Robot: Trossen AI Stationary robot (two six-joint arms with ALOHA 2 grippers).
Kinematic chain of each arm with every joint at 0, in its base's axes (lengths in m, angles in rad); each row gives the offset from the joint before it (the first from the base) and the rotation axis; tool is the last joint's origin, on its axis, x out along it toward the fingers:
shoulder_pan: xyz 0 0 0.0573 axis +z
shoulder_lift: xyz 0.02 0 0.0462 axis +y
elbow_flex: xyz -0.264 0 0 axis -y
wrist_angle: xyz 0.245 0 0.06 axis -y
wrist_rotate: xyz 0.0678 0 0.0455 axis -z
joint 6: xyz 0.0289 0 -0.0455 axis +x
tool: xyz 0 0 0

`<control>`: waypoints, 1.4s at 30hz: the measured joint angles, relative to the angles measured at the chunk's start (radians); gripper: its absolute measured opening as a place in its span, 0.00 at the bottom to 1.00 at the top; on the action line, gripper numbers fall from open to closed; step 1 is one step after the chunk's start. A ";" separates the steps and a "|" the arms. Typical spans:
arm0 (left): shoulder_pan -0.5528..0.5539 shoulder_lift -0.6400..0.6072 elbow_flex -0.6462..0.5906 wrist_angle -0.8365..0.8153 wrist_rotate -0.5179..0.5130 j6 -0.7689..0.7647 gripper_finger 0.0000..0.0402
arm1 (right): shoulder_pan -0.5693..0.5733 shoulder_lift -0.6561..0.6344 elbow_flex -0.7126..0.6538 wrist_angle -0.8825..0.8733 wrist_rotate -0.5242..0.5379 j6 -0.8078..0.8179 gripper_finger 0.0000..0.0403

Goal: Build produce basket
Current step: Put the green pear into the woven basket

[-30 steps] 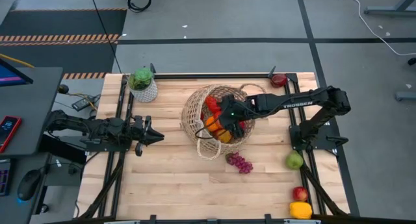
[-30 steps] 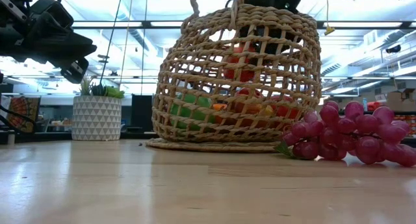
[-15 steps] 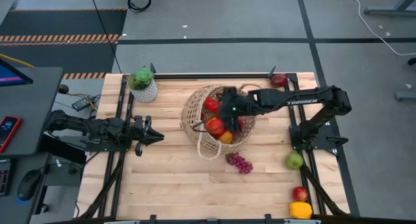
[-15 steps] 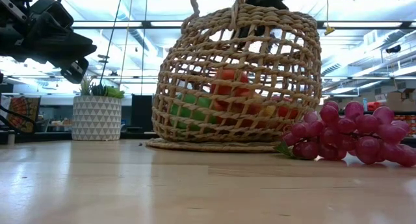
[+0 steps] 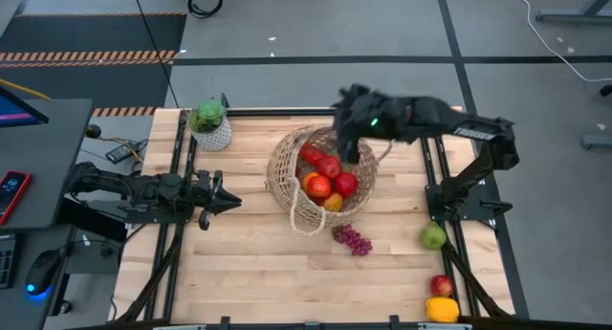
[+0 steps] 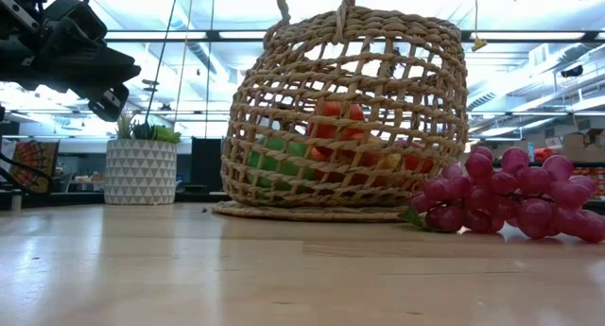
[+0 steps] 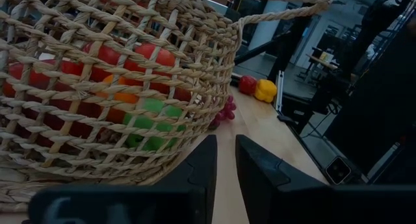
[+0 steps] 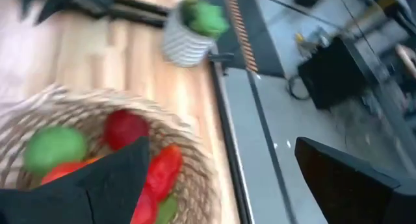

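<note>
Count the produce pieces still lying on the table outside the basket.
5: purple grapes just in front of the basket, a green apple at the right edge, a red fruit and yellow pepper at the front-right corner, and another red fruit at the back-right corner, hidden under the right arm now. Others may be hidden.

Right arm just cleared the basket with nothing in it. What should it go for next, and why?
Probably swing the right gripper, open and empty above the basket rim, to the purple grapes. They lie on the table right beside the basket, nearest of the produce left outside. The left gripper waits slightly open at the left.

You see two black jointed arms, the right arm [image 5: 449,129] with a small green light, each ending in two dark flat fingers [image 7: 195,178].
</note>
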 joint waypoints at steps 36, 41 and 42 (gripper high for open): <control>0.000 0.000 0.000 0.000 0.000 0.000 0.16 | -0.869 0.133 -0.102 -0.451 -0.320 0.488 0.87; 0.000 0.000 0.000 0.000 0.000 0.000 0.14 | -0.910 0.232 -0.102 -0.463 -0.282 0.394 0.87; 0.000 0.000 0.000 0.000 0.000 0.000 0.14 | -0.918 0.247 -0.102 -0.467 -0.281 0.374 0.87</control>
